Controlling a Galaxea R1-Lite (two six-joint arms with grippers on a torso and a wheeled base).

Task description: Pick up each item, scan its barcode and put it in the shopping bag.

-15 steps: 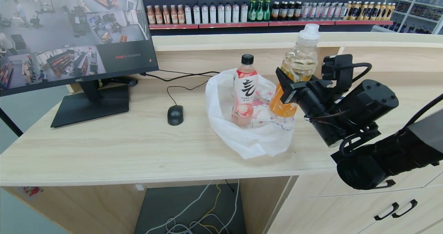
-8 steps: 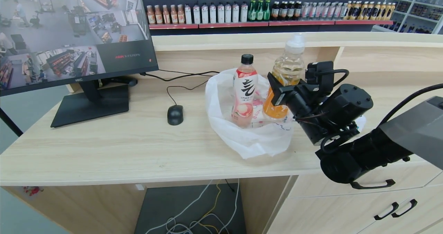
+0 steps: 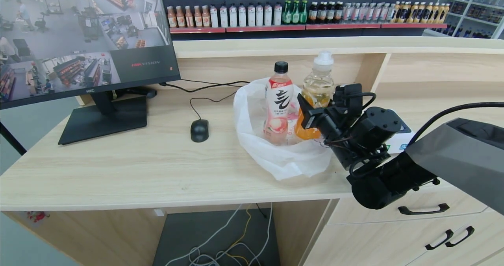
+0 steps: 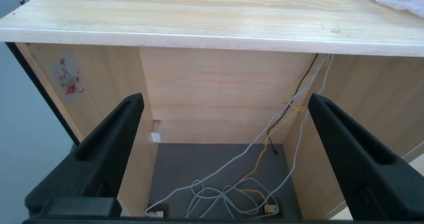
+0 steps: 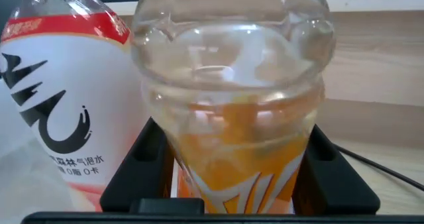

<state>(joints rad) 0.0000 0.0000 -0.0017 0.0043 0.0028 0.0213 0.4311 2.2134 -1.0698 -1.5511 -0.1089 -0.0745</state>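
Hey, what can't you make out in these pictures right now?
Orange bottle base: head view, hidden by right gripper and shopping bag.
Its cap: right wrist view, cut off by the edge.
White box: head view, mostly behind the right arm.

Lower part of the orange bottle [image 3: 317,85] partly hidden behind the right gripper [image 3: 313,114], its cap cut off by the right wrist view's edge, pink bottle [image 3: 278,100] neck cropped there too

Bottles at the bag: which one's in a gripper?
The orange-label bottle with the white cap, clamped in the right gripper. The pink bottle with the black cap stands ungripped in the shopping bag.
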